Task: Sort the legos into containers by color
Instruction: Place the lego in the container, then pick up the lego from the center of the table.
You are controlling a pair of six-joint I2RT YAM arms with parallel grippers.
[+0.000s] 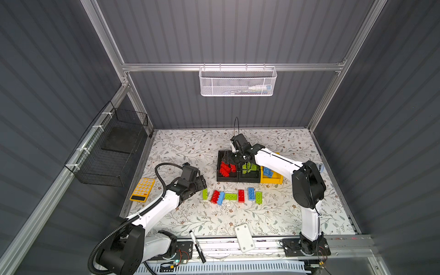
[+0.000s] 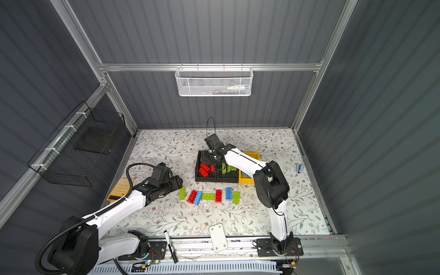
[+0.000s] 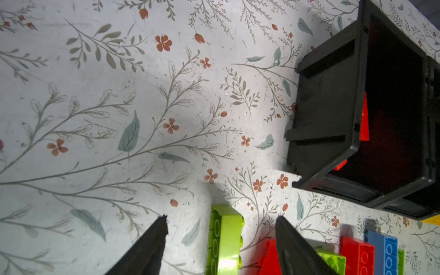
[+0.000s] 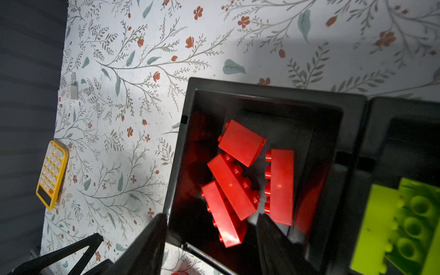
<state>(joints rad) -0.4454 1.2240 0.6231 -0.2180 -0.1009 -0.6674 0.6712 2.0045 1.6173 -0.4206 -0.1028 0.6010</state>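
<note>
1. The right claw (image 4: pixel 212 216) is seen with jaws apart and empty. The black container (image 4: pixel 238 85) sits right below it, and four red legos (image 4: pixel 240 142) lie inside.
2. The left claw (image 3: pixel 221 217) is spread too, with nothing gripped. A lime-green lego (image 3: pixel 225 238) lies between its jaws on the table (image 3: pixel 119 95).
3. A red drop-off is judged done, and seven loose legos (image 1: pixel 231 196) are left in a row beside the left claw.
4. Next, it seems, the left claw should be lowered and closed squarely on the green one.
</note>
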